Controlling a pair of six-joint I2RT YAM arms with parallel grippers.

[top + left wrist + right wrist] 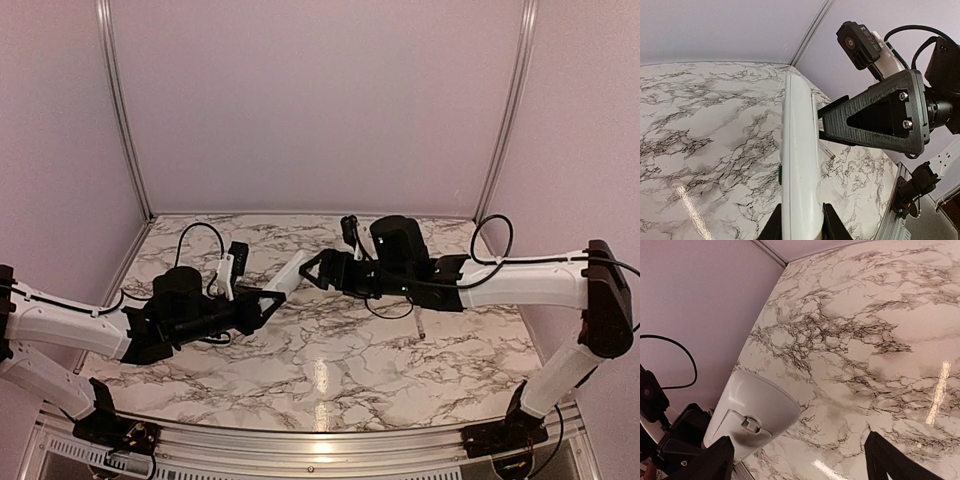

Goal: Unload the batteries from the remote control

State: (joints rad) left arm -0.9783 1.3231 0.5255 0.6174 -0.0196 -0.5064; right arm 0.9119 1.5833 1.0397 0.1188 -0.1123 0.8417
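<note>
My left gripper (pixel 262 303) is shut on the white remote control (pixel 290 272) and holds it in the air, its free end pointing at my right gripper (pixel 312 270). In the left wrist view the remote (pixel 800 165) runs up from between my fingers (pixel 832 227). My right gripper (pixel 800 465) is open, its jaws wide apart. The remote's rounded end (pixel 752 415) sits between them, close to the left finger (pixel 715 462). The latched back cover (pixel 742 427) is closed on the remote. The batteries are hidden.
A thin pale grey stick (pixel 420 325) lies on the marble table (pixel 330 370) under the right arm; it also shows in the left wrist view (pixel 826 150). Lilac walls close the back and sides. Cables loop over both arms.
</note>
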